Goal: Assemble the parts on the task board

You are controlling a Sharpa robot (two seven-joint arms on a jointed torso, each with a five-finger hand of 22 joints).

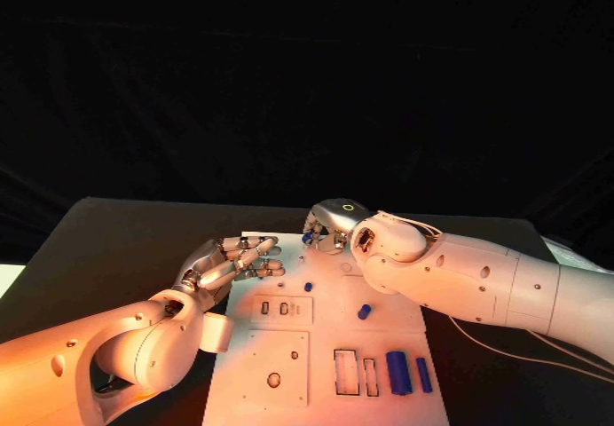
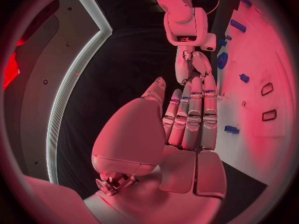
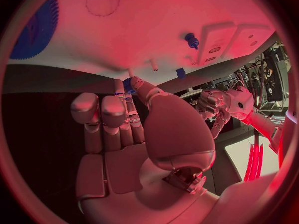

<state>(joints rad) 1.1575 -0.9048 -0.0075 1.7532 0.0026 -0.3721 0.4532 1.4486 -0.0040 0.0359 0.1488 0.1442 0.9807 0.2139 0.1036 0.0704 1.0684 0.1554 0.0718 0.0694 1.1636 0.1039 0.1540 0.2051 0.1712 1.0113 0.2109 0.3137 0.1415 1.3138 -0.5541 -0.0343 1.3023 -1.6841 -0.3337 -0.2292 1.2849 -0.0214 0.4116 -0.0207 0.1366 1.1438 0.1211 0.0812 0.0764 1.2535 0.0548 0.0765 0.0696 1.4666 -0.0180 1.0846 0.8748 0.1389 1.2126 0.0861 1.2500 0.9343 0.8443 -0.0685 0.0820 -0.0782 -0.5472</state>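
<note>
Right silver hand (image 1: 330,232) at the far edge of the white rectangular task board (image 1: 320,355), fingertips pinching a small blue part (image 3: 127,86), probably to fit it on an upright peg there. Left silver hand (image 1: 237,263) at the board's far left edge, fingers extended together, holding nothing, hovering above the plate. Exact shape of the pinched part concealed by the fingers; other small blue pieces (image 1: 365,311) loose mid-board.

We see the task board (image 1: 292,355) as a smooth, matt white plate, and the blue parts (image 1: 397,372) on it look like smooth plastic. The hands, left (image 1: 237,263) and right (image 1: 330,226), show silvery metal fingers; the arm shells (image 1: 474,280) are glossy white plastic. The table (image 1: 115,240) is matt black.
</note>
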